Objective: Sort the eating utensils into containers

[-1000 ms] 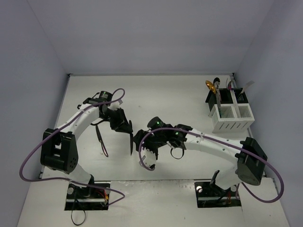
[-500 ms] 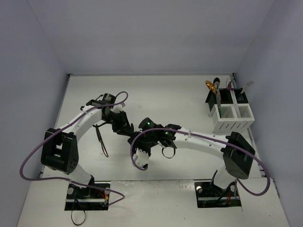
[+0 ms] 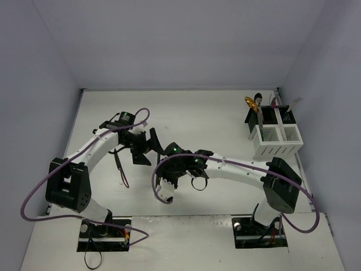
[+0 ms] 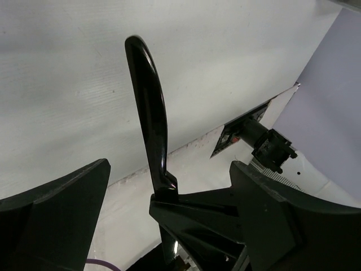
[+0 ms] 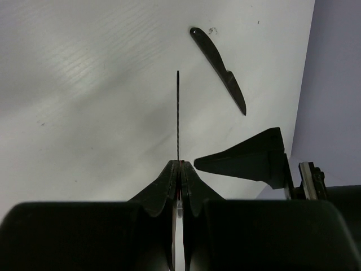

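The left gripper (image 3: 146,145), a moment ago closed, now stands spread around the knife (image 4: 148,107), while the right gripper (image 5: 178,164) now pinches its blade at mid-table, so the handover seems done and the knife can go to the containers (image 3: 274,141) at far right.

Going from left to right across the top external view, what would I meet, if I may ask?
loose black knife → left gripper → right gripper, shut on a second knife → containers
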Robot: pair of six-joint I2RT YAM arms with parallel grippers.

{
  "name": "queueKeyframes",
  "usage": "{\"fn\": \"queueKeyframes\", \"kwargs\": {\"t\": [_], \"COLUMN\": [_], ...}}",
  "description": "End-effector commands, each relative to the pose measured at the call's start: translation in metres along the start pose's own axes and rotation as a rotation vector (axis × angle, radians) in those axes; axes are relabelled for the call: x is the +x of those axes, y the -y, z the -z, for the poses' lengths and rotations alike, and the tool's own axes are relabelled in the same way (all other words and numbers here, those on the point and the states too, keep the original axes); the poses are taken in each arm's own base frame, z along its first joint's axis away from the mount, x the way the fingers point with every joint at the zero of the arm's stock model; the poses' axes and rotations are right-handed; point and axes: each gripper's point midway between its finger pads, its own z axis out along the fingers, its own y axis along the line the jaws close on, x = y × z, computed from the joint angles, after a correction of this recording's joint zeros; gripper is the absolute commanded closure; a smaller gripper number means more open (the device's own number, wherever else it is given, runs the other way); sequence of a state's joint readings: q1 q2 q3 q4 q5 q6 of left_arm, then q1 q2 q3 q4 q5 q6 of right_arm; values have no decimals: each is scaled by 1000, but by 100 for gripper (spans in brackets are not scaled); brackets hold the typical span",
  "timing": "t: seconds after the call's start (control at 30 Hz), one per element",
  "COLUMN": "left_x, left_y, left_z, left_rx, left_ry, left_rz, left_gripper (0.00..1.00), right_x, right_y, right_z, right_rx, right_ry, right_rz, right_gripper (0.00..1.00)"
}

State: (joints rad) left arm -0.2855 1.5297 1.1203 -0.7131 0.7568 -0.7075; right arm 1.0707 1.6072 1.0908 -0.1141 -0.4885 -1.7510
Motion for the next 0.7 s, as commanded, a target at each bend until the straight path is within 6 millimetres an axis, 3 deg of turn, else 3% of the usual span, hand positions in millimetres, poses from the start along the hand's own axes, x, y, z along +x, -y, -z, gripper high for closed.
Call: {"fn": "queueKeyframes", "kwargs": {"t": [0.0,0.17,0.23,0.3,0.4,0.47,0.53,0.57,0.67], "left_x": [-33,-68,-72,-80,-89,-95,-101,-106,-111], "left_y": [6,-19,-16,-22,-30,-38,-45,-52,-63], "left_z": [39,94,113,127,141,145,152,159,168], "left_rx": [47,-66,-96,-153,-236,-296,-364,-425,-519], "left_ry": [152,412,515,619,690,699,725,751,785], "left_rz": [-24,-42,-142,-194,-231,-261,-265,-270,-275], "left_gripper": [14,14,14,14,14,14,13,13,14], "right_x": [-20,-11,14,64,114,154,169,184,202], "right_y": [65,93,98,103,106,91,85,73,38], "right_z": [47,97,120,162,217,264,296,327,380], "right_rx": [206,369,443,590,767,907,993,1074,1198], "right_ry": [4,-25,-62,-113,-162,-207,-225,-251,-318], "right_rz": [-58,-460,-624,-923,-1138,-1300,-1355,-1411,-1494], "right_gripper": [100,100,100,100,100,100,100,100,100]}}
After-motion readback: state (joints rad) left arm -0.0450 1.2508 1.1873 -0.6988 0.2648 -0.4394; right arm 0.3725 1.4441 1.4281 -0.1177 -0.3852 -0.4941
